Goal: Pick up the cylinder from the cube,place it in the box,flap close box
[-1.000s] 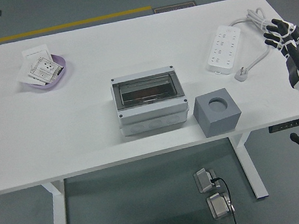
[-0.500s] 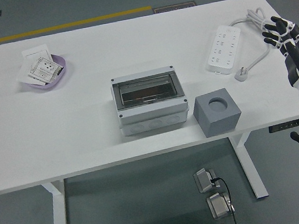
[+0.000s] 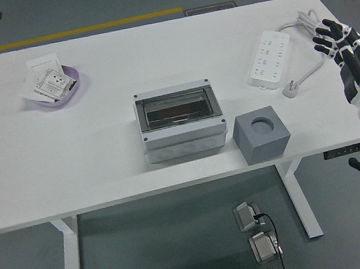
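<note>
1. Near the table's [image 3: 50, 184] front edge we see the cube [image 3: 261, 135], its round socket looking empty (no cylinder visible anywhere).
2. Just left of it sits the box [image 3: 179, 121], clear flap down.
3. Off the table's right edge, our right hand [image 3: 339, 46] hangs with fingers spread, gripping nothing.
4. Cube and box lie left of that hand; it's the only arm in view.

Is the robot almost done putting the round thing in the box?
Looks nearly finished. The gray cube has an empty hole on top, with no cylinder visible anywhere. The box has its clear flap down, so the cylinder may be inside, though that can't be seen. The right hand is open at the table's right edge, holding nothing.
</note>
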Available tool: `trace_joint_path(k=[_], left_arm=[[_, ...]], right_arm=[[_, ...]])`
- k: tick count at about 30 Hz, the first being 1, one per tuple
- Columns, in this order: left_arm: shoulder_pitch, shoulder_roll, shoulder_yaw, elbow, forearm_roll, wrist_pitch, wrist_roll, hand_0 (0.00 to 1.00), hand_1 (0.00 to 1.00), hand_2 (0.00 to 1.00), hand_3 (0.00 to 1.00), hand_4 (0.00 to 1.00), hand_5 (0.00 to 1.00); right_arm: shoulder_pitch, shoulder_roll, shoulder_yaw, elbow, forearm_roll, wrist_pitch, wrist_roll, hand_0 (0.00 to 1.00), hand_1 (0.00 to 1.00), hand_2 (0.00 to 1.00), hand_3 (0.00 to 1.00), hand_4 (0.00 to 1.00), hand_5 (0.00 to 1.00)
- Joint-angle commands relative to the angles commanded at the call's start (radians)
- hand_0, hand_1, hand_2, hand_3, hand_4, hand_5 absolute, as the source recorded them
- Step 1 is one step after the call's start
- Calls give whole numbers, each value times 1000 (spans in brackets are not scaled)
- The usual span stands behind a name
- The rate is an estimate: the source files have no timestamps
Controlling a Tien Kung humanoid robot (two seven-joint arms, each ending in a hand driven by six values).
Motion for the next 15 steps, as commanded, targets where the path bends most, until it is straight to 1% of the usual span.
trace_joint_path(k=[10,15], left_arm=[[0,-1,0,0,-13,-31,37,781,778,750,587,702,79],[1,-2,1,0,-19,-39,50,781,778,750,587,702,79]], right_arm=[[2,0,-6,-1,-5,10,-6,787,751,771,775,998,725],[2,-1,-10,-2,-7,15,-8,787,751,771,775,998,725]])
